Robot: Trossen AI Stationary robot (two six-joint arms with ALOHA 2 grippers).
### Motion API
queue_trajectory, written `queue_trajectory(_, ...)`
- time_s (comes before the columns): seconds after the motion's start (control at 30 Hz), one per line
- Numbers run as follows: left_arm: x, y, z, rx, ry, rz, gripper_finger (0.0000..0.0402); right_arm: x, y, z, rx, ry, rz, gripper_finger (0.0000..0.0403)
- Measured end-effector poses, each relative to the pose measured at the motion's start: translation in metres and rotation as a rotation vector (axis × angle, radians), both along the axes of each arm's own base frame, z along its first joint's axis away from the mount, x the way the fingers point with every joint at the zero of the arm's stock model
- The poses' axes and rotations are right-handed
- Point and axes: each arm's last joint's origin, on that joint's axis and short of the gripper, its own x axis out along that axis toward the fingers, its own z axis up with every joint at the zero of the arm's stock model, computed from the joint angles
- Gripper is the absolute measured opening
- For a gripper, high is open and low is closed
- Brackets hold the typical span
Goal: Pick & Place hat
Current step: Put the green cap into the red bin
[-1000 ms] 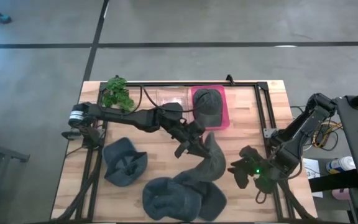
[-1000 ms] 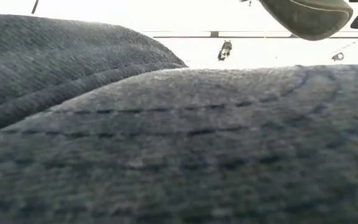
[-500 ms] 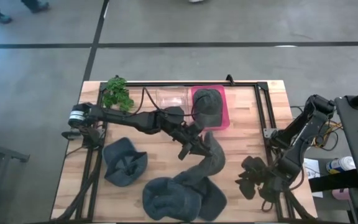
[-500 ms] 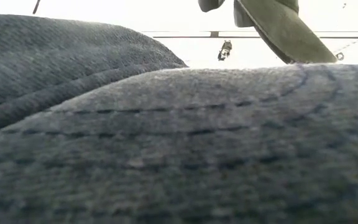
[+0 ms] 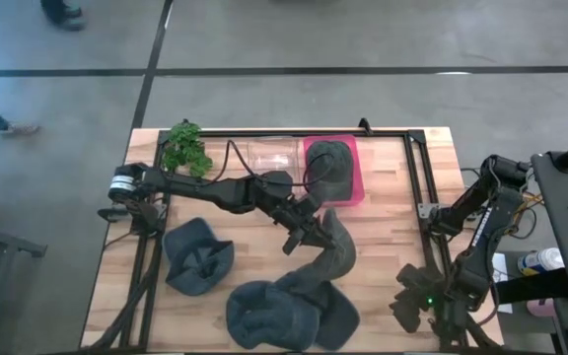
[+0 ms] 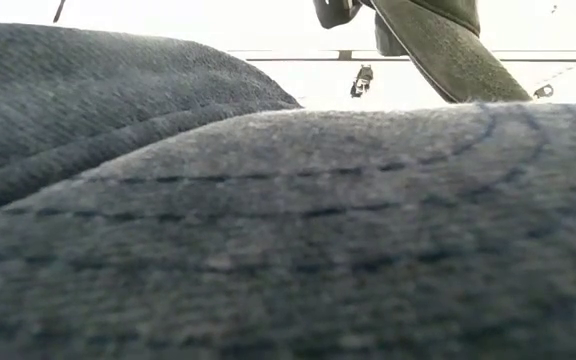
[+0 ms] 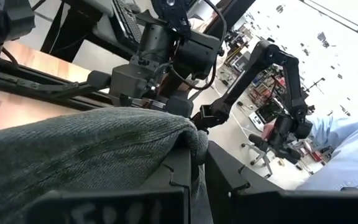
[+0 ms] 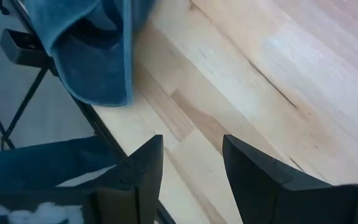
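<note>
My left gripper [image 5: 309,234] reaches across the table's middle and is shut on a grey-blue hat [image 5: 335,251]. The hat curves from the fingers down to a pile of similar hats [image 5: 284,314] by the near edge. In the low view that pile [image 6: 268,230] fills the picture, and the lifted hat [image 6: 448,45] shows at the top. Another hat [image 5: 330,166] lies in the pink tray [image 5: 359,193]. A further hat [image 5: 197,258] rests on the table at the left. My right gripper [image 5: 412,308] hangs open over the table's near right corner, touching nothing. My left gripper pinches the hat's cloth between its two fingers, and a folded edge [image 7: 191,134] bulges out just past the fingertips. The fingers come from the table's left, slanting down. The held end is lifted, while the hat's lower end [image 5: 309,281] rests on the pile.
A green plant [image 5: 185,148] and a clear container [image 5: 272,155] stand along the far edge. A black frame [image 5: 417,187] runs along the table's right side. In the right wrist view a hat's edge [image 8: 95,56] overhangs the table edge beside bare wood [image 8: 260,81].
My right gripper has drawn back toward the table's near right corner. My left gripper has edged slightly toward the right, still shut on the hat. In the low view the hat's lifted part now slants down toward the pile.
</note>
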Motion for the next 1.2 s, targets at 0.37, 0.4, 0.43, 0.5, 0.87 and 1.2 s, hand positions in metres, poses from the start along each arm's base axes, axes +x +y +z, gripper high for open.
queue_trajectory(0.37,-0.003,0.012,-0.028,0.274,0.128,-0.013,0.002,0.024,-0.014,0.002,-0.094,-0.123,-0.081,0.016)
queue_trajectory(0.4,-0.004,0.012,-0.029,0.315,0.116,-0.022,0.002,0.028,-0.016,0.002,-0.106,-0.119,-0.073,0.016)
queue_trajectory(0.43,-0.004,0.011,-0.028,0.363,0.103,-0.028,0.002,0.031,-0.019,0.003,-0.113,-0.112,-0.062,0.016)
queue_trajectory(0.5,-0.005,0.008,-0.028,0.46,0.098,-0.03,0.002,0.037,-0.024,0.004,-0.123,-0.09,-0.041,0.016)
queue_trajectory(0.87,-0.005,-0.052,-0.06,0.799,0.104,-0.236,0.002,0.037,-0.027,0.006,-0.076,-0.016,0.017,0.016)
queue_trajectory(1.2,0.0,-0.09,-0.105,0.832,0.212,-0.375,0.002,0.034,-0.023,0.005,-0.035,0.089,0.205,0.0159)
